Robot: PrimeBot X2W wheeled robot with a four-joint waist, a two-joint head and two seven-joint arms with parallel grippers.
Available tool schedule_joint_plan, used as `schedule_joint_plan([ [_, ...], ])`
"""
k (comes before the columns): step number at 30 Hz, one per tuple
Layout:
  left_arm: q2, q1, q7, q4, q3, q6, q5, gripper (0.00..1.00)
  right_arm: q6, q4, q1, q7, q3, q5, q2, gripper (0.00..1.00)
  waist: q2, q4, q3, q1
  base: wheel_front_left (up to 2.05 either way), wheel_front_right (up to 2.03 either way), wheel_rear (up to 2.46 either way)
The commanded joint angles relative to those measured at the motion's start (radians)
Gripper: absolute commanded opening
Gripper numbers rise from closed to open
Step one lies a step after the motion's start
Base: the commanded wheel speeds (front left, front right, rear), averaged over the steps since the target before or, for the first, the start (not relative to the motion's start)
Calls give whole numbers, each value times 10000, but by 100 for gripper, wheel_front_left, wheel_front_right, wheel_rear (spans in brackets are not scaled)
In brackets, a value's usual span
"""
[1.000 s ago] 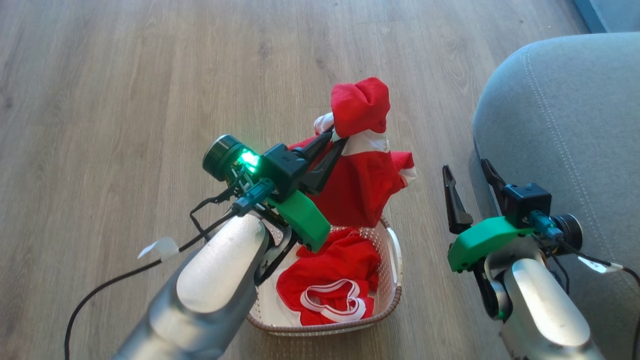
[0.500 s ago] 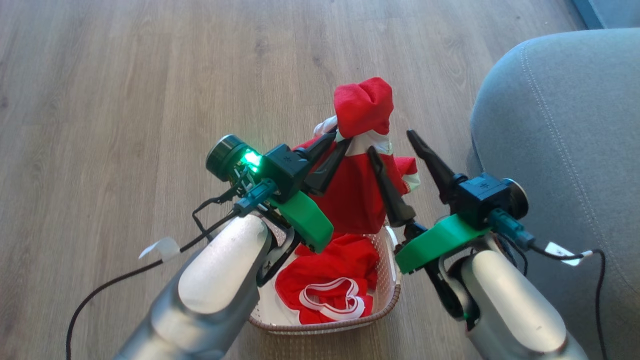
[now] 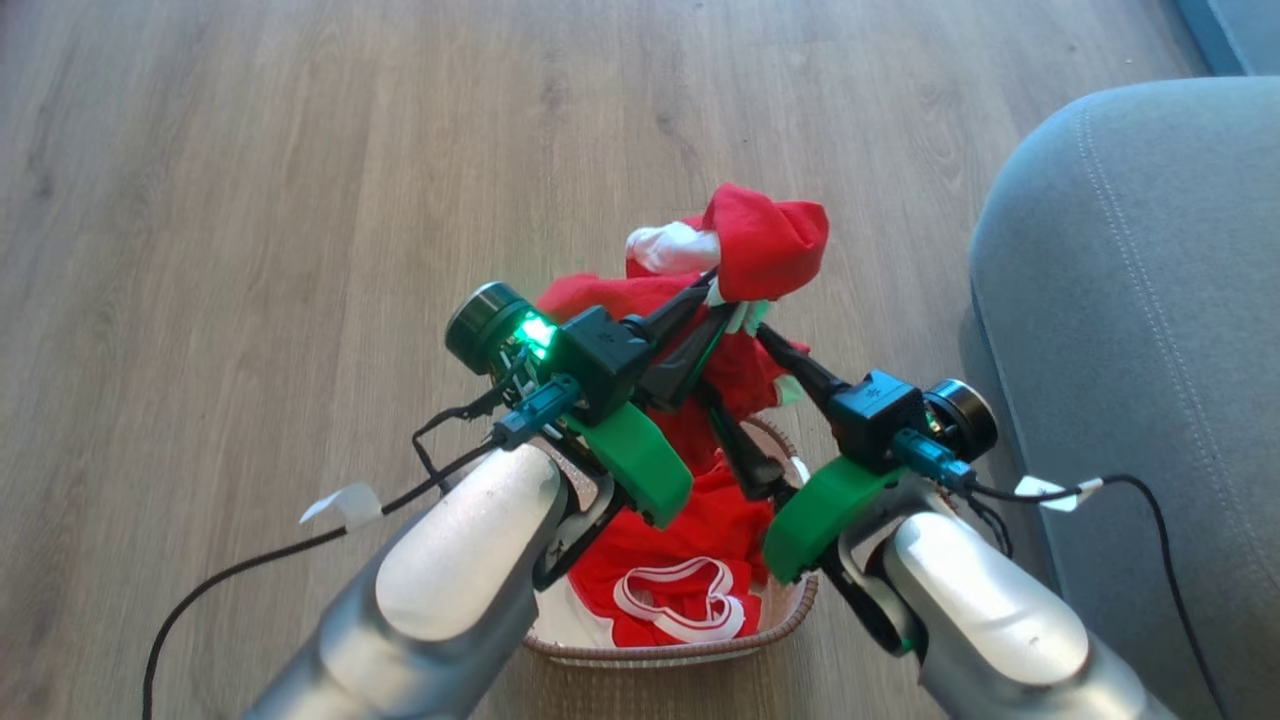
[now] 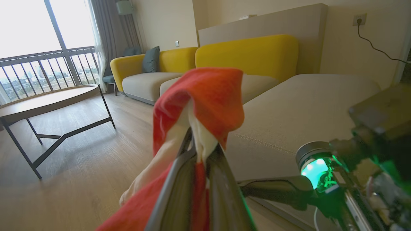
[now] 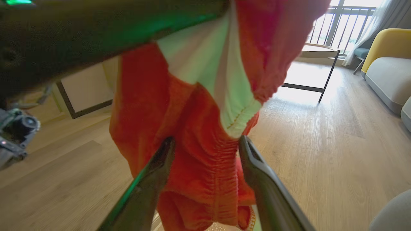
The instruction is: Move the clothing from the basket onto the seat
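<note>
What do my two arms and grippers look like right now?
Silvery rounded forearms, left arm and right arm. Each wrist carries a green bracket, a black block and a round dark camera; a green light glows on the left. The left gripper and right gripper have two long tapering black fingers each. Black cables with white tags trail from both.

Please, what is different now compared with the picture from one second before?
The right gripper moved left, from beside the seat to the hanging red garment. Its open jaws now stand on both sides of the cloth, not yet closed. The left gripper stayed shut on that garment, above the basket. The other red garment still lies in the basket.
</note>
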Motion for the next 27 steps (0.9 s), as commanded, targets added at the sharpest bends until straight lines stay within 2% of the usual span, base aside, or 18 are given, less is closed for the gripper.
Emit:
schedule_joint_plan([
  [1,30,-524,-51,-431,226,-48,-149,0,23,-49,-420,-49,17,94,131,100,0,86,7,1,0,0,0],
  [13,30,-515,-51,-532,-290,-52,-471,0,23,1123,-1086,-49,418,689,408,100,0,414,6,1,0,0,0],
  [14,30,-511,-51,-525,-308,-52,-490,0,23,1195,-1130,-49,473,736,417,62,0,432,6,1,0,0,0],
  [16,30,-495,-51,-499,-329,-53,-506,0,23,1265,-1208,-49,536,802,426,0,0,450,6,1,0,0,0],
  [22,30,-423,-51,-367,-245,-55,-451,0,23,999,-1181,-49,470,797,358,0,0,347,4,1,0,0,0],
  [23,30,-385,-51,-315,-226,-55,-472,37,23,917,-1132,-49,420,770,342,0,0,312,2,1,0,0,0],
  [24,30,-345,-51,-234,-232,-56,-518,100,23,831,-1076,-49,359,744,326,0,0,280,-6,1,0,0,0],
  [27,30,-275,-51,-3,-241,-59,-583,100,23,543,-877,-49,123,654,281,0,0,169,-25,1,0,0,0],
])
